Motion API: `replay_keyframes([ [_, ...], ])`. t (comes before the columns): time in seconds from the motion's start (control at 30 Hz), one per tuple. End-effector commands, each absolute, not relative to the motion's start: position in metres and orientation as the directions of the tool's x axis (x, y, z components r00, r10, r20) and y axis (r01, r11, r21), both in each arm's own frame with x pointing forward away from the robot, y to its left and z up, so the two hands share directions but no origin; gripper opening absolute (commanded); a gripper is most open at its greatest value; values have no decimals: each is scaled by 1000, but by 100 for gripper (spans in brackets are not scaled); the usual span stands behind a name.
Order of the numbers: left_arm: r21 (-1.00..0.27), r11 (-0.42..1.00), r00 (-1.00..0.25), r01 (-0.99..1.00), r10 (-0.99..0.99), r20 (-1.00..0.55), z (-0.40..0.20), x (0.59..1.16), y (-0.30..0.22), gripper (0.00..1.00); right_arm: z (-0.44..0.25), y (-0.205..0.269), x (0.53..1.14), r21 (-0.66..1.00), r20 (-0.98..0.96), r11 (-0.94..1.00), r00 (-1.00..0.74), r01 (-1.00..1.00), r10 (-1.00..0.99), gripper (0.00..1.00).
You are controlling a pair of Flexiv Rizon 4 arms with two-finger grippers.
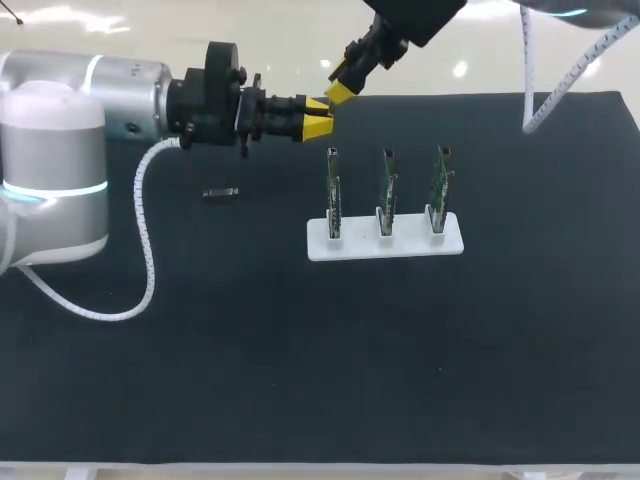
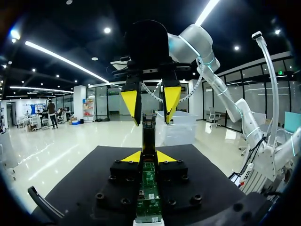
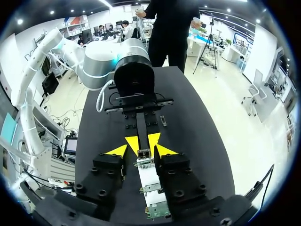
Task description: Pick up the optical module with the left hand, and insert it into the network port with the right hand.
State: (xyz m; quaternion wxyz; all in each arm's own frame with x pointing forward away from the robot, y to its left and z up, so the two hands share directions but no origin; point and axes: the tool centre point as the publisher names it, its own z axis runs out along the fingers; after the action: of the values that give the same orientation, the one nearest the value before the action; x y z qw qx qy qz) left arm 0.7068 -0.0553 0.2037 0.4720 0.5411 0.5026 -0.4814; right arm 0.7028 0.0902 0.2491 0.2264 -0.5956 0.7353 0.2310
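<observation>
My left gripper point(image 1: 318, 120) hovers over the back of the black mat, shut on the dark, slim optical module point(image 2: 149, 136), which sticks out ahead of its yellow tips point(image 2: 149, 157). My right gripper point(image 1: 340, 92) comes in from the back and faces the left one. In the left wrist view its yellow fingers point(image 2: 129, 101) flank the module's free end, with a small gap showing on each side, so it stands open. The right wrist view shows the module end point(image 3: 143, 153) between both pairs of tips. Three green port boards point(image 1: 333, 185) stand upright in a white rack point(image 1: 400, 247).
A second small dark module point(image 1: 220, 193) lies flat on the mat, left of the rack and under my left arm. My left arm's white cable point(image 1: 148, 250) loops down onto the mat. The mat's front half is bare.
</observation>
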Motion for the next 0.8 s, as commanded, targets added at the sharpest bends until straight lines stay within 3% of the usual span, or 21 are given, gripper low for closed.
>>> replay_keyframes([
  [0.03,30,-45,34,999,87,-996,203,706,-55,0,248,89,701,66,-609,187,-188,-980,-770,8],
  [0.07,30,-45,34,999,87,-996,203,706,-55,0,248,89,701,65,-609,186,-187,-980,-770,0],
  [0.5,30,-45,34,999,87,-996,203,706,-55,0,246,90,703,58,-605,182,-180,-982,-775,0],
  [0.53,30,-45,34,999,87,-996,203,706,-55,15,246,90,703,58,-605,183,-180,-981,-776,0],
  [0.57,30,-45,34,999,87,-996,203,706,-55,76,246,91,703,58,-604,183,-181,-981,-776,0],
  [0.6,30,-45,34,999,87,-996,203,706,-55,100,247,91,703,58,-604,183,-181,-981,-777,0],
  [0.8,30,-45,34,999,87,-996,203,706,-55,100,247,92,703,58,-599,183,-180,-981,-780,0],
])
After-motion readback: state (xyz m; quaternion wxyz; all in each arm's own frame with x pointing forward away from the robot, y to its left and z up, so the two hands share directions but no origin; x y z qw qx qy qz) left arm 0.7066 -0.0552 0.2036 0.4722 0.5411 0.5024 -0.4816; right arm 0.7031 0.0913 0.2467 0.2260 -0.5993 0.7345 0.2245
